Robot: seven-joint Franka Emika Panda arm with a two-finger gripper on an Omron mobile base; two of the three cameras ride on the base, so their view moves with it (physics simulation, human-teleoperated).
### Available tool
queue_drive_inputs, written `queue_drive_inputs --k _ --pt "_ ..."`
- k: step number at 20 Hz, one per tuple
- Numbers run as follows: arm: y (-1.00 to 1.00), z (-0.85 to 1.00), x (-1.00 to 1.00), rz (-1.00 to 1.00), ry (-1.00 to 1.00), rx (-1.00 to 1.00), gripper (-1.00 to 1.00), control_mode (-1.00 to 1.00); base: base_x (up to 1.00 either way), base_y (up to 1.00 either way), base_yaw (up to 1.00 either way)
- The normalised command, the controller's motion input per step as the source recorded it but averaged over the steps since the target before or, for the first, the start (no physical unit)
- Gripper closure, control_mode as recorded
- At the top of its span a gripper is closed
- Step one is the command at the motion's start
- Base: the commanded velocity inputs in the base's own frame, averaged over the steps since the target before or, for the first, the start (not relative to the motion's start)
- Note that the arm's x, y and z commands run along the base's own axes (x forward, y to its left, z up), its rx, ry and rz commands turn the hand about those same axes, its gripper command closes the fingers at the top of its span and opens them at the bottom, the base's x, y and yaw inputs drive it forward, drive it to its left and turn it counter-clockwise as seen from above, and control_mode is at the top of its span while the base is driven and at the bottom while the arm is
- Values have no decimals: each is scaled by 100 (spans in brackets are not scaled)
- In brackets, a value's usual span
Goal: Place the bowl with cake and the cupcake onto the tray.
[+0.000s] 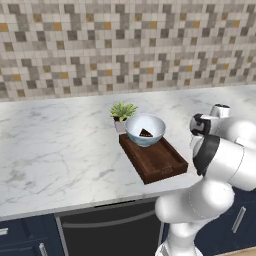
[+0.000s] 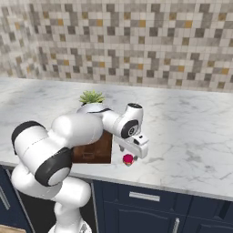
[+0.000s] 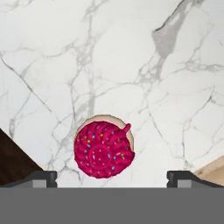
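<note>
Marble counter (image 1: 60,145) runs below a mosaic tile backsplash (image 1: 125,45), with dark blue cabinets (image 2: 154,200) underneath. At the centre of the left base view, the bowl (image 1: 145,129) sits on the far end of the dark wooden tray (image 1: 160,160), the cake (image 1: 146,133) lying inside it; a small potted plant (image 1: 122,112) stands just behind the bowl. Just right of centre in the right base view, the gripper (image 2: 129,154) hangs directly over the cupcake (image 2: 128,159), which rests on the counter close to the front edge and just beside the tray's near end. Seen from the hand view, the pink cupcake (image 3: 103,148) lies at lower centre, with the two fingertips (image 3: 41,178) set wide apart on either side of it and not touching it; a corner of the tray (image 3: 13,162) shows at lower left.
</note>
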Motion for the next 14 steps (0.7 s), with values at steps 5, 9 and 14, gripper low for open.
queue_drive_inputs --k 5,9,14 --pt "0 -13 -4 -7 0 1 -100 -100 0 0 0" --pt "0 -5 20 0 0 0 -100 -100 0 0 0" --pt "0 -18 6 -2 1 1 -100 -100 0 0 0"
